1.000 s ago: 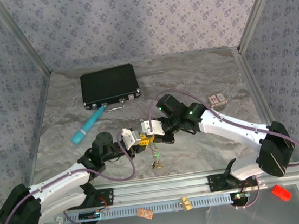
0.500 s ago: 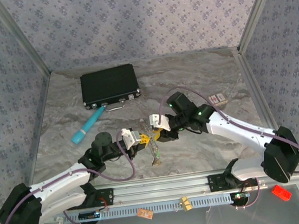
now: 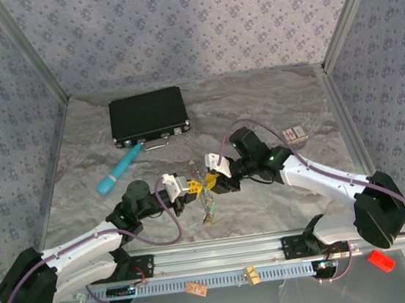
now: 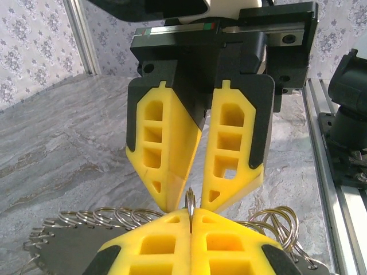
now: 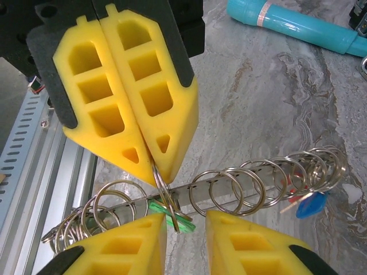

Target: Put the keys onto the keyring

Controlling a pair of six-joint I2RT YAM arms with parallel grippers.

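Note:
My left gripper [image 3: 195, 188] [image 4: 190, 213] is shut on a silvery ring of the keyring [image 4: 190, 200], held upright above the table. A green key [image 5: 172, 215] hangs from that ring [image 5: 162, 186]. My right gripper [image 3: 213, 182] [image 5: 186, 220] faces it tip to tip, open, with the ring and green key in the gap near its left finger [image 5: 135, 240]. Behind hangs a metal strip [image 5: 229, 186] strung with several more rings. A blue key [image 5: 311, 204] and a red key [image 5: 293, 195] sit at its far end. The bundle [image 3: 209, 208] dangles below both grippers.
A teal tube [image 3: 118, 170] lies to the left, with a black case [image 3: 148, 115] behind it. A small box [image 3: 294, 135] sits at the right. The aluminium rail [image 3: 223, 256] runs along the near edge, close under the arms.
My right gripper has opened and pulled back slightly to the right, off the ring. My left gripper has closed fully and kept its hold in place.

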